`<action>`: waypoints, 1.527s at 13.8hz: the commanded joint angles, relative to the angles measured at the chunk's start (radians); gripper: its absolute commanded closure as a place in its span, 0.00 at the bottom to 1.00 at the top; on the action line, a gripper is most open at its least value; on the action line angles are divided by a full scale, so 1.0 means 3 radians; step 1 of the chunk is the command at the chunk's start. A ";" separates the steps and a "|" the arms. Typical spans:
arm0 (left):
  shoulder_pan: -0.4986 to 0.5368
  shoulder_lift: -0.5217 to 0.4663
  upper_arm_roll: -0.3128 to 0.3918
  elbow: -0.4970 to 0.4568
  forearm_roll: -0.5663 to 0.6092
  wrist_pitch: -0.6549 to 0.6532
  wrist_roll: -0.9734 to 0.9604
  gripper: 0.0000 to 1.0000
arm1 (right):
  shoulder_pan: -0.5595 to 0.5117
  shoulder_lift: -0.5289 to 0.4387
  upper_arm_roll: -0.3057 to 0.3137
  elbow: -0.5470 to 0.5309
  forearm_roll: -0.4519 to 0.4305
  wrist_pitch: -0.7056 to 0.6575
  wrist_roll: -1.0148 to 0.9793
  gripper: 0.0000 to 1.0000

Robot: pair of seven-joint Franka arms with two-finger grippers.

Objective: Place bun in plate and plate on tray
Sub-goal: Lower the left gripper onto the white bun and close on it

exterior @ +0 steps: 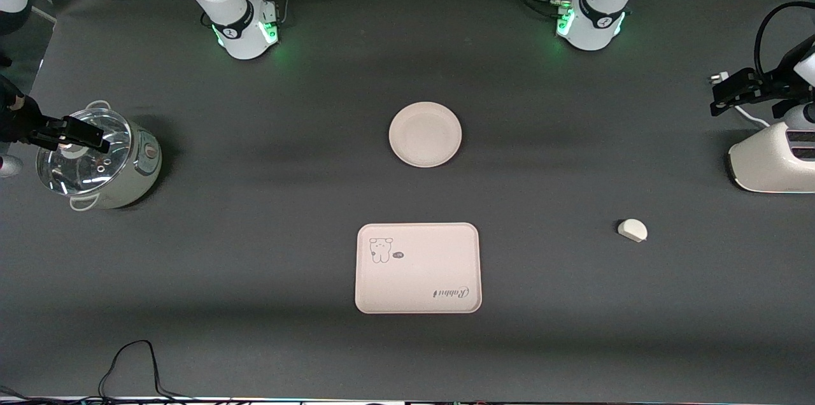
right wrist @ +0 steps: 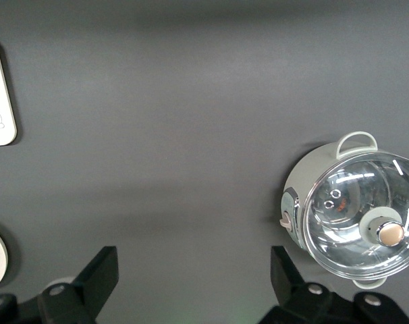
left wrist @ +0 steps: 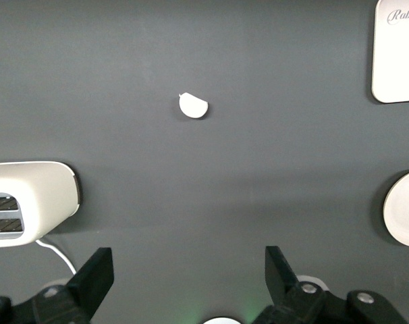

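The small white half-moon bun point(exterior: 632, 229) lies on the dark table toward the left arm's end; it also shows in the left wrist view point(left wrist: 192, 106). The round cream plate point(exterior: 425, 134) sits empty mid-table. The rectangular rabbit tray point(exterior: 418, 268) lies nearer to the front camera than the plate, also empty. My left gripper point(exterior: 726, 94) hangs open and empty above the toaster's end of the table, its jaws wide apart in its wrist view point(left wrist: 189, 270). My right gripper point(exterior: 86, 135) hangs open and empty over the pot, also seen in its wrist view point(right wrist: 194, 273).
A white toaster point(exterior: 773, 166) with a cable stands at the left arm's end. A pot with a glass lid point(exterior: 95, 160) stands at the right arm's end. Black cables lie along the table's front edge point(exterior: 127, 367).
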 commanded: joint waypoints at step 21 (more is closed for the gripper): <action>0.0014 0.1919 -0.0042 -0.0944 0.0131 0.3051 -0.0211 0.01 | -0.0010 -0.0025 0.0015 -0.0021 -0.0075 -0.0014 -0.0073 0.00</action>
